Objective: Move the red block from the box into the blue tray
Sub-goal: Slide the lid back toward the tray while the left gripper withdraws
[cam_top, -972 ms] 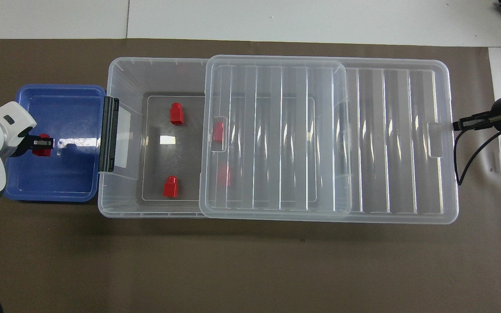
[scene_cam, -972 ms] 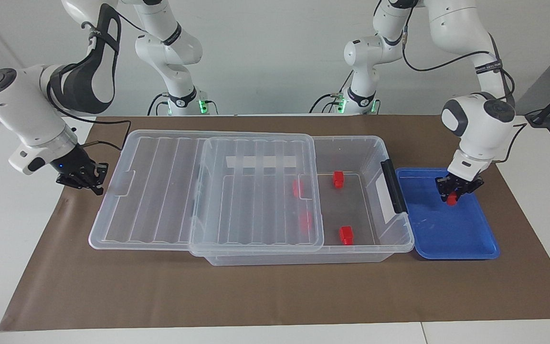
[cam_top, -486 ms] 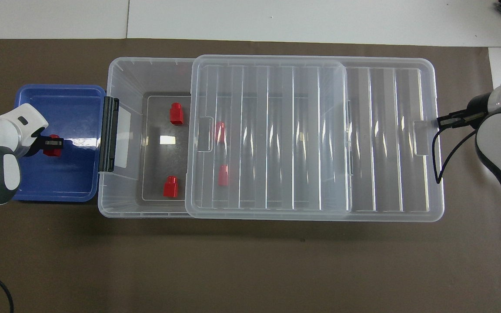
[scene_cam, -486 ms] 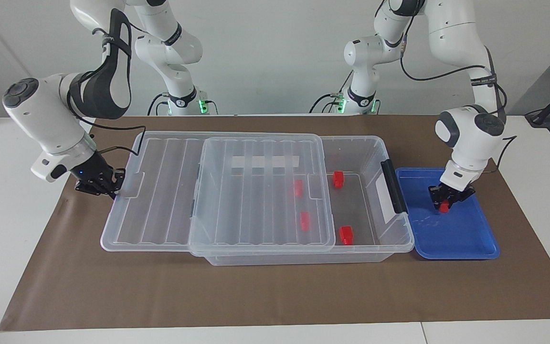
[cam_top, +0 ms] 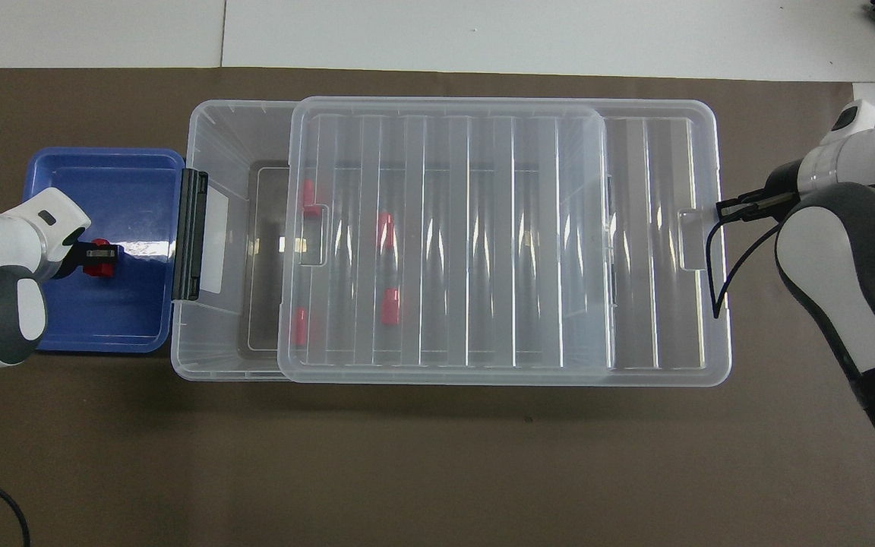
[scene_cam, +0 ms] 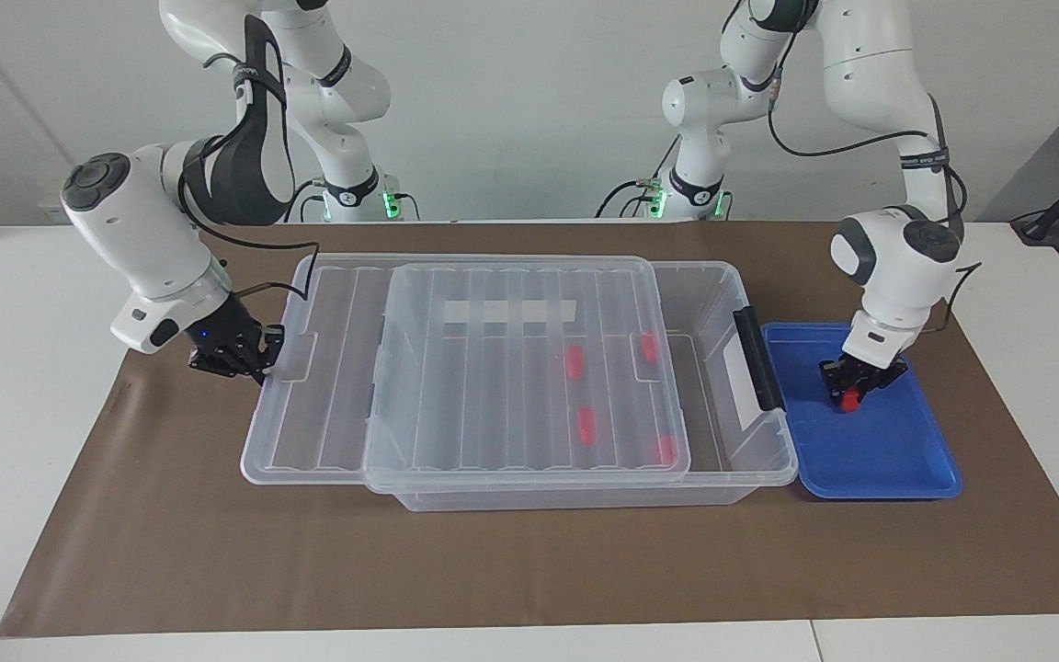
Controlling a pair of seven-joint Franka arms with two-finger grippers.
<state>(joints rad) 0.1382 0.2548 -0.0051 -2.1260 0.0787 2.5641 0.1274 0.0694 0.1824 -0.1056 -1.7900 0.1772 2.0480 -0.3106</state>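
My left gripper (scene_cam: 849,393) is shut on a red block (scene_cam: 852,402) low inside the blue tray (scene_cam: 870,450); I cannot tell whether the block touches the tray floor. From overhead the left gripper (cam_top: 101,257) and its red block (cam_top: 105,267) show over the blue tray (cam_top: 103,319), near its middle. The clear box (scene_cam: 732,294) holds several more red blocks (scene_cam: 589,425) under its ribbed lid (scene_cam: 493,386). My right gripper (scene_cam: 261,365), shut, presses on the lid's end tab. Overhead, the right gripper (cam_top: 722,207) meets the lid (cam_top: 483,243) there too.
The lid overhangs the box toward the right arm's end. A black clip handle (scene_cam: 757,359) sits on the box end next to the tray. Brown paper (scene_cam: 493,570) covers the table under everything.
My right gripper has pushed the lid toward the tray's end, so it covers more of the box and its blocks. The left gripper has sunk lower into the tray with the red block.
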